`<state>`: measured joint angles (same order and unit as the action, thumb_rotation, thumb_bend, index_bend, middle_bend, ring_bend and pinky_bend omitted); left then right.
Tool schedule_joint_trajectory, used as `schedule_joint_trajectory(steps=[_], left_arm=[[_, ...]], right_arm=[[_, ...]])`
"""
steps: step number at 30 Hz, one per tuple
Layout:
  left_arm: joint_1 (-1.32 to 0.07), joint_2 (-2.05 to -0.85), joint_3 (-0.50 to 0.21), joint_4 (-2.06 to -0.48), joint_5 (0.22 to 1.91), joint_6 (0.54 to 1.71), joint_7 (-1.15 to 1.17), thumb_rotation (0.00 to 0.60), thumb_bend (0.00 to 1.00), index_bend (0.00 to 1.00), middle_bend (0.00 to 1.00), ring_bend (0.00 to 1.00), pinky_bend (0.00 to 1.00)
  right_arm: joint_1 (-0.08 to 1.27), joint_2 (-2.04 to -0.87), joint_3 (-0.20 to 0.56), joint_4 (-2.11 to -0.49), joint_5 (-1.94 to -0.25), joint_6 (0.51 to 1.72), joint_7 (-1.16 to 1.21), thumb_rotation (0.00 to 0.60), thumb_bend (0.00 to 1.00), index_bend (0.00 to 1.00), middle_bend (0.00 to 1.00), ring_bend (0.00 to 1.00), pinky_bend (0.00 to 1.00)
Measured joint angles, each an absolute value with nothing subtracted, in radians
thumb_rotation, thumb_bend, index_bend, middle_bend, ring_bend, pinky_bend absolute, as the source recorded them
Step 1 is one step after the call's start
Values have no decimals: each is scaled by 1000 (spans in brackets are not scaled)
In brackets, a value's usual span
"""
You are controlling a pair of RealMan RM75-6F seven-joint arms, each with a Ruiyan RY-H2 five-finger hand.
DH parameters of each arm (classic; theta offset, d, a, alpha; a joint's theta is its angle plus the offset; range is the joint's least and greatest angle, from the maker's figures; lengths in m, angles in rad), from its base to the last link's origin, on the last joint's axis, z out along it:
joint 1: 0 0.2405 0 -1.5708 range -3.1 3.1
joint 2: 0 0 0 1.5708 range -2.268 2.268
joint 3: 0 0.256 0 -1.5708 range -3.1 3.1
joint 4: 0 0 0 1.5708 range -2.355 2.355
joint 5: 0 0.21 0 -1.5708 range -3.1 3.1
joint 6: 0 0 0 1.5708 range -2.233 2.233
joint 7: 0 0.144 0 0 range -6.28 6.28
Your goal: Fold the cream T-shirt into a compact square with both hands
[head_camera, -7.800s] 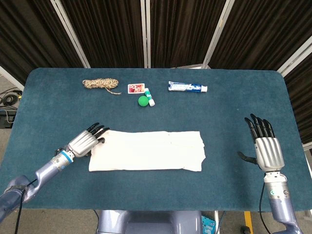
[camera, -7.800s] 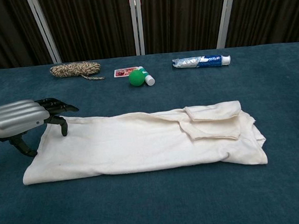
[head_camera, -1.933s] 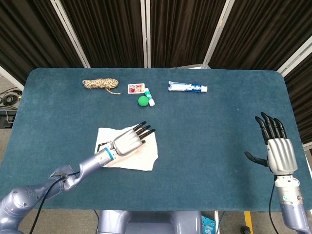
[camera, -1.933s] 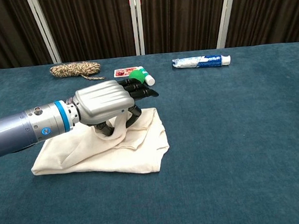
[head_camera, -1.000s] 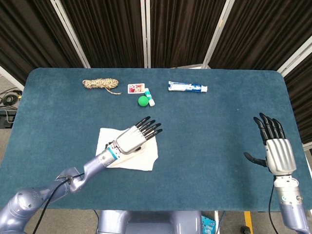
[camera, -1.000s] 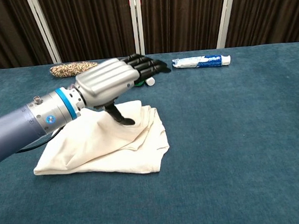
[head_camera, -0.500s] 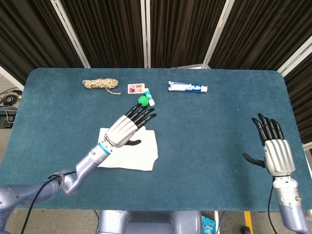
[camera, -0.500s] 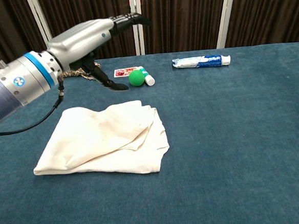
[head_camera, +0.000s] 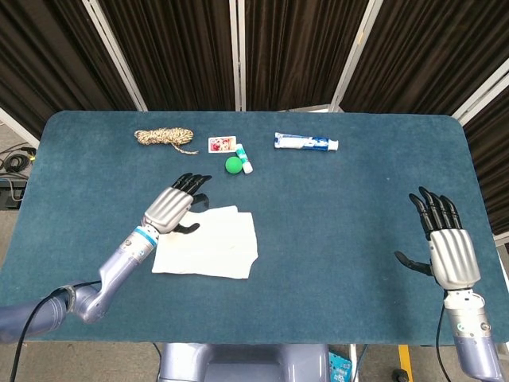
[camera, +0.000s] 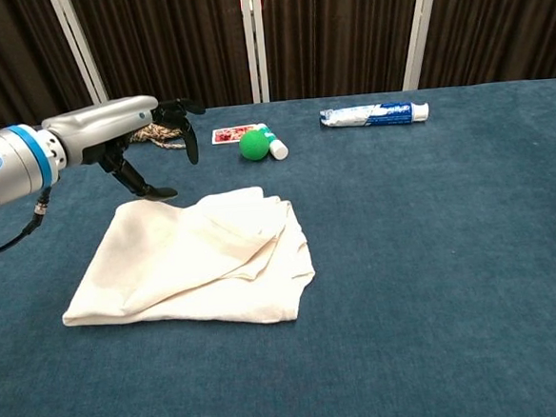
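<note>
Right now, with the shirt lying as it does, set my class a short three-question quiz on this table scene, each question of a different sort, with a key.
1. True or false: the left hand is holding the cream T-shirt.
2. Multiple choice: what lies right beside the green ball? A) the rope coil B) a small white tube C) the toothpaste tube
3. Fill in: the right hand hovers over the table's ____ side, away from the shirt.

Key: 1 false, it hangs above the shirt's far left corner with fingers apart. 2 B. 3 right.
</note>
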<state>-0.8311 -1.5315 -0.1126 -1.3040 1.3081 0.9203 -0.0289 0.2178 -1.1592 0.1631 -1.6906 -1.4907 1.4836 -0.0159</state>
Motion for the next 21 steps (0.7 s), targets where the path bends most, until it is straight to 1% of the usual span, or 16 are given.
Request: schedule_joint_trajectory(steps=[4, 13, 21], left_arm=[[-833, -1558, -111, -1276, 1288, 886, -20, 600, 361, 442, 0, 0, 0], [-858, -1630, -120, -1207, 1236, 813, 31, 600, 361, 435, 0, 0, 0], [-866, -1658, -131, -1178, 1202, 792, 74, 600, 361, 430, 0, 0, 0]], right_arm=[[218, -1160, 164, -1689, -1488, 1481, -16, 600, 0, 0, 0, 0, 0], [220, -1160, 165, -1684, -1482, 1475, -12, 600, 0, 0, 0, 0, 0], [220, -1157, 167, -1683, -1479, 1474, -6, 600, 0, 0, 0, 0, 0]])
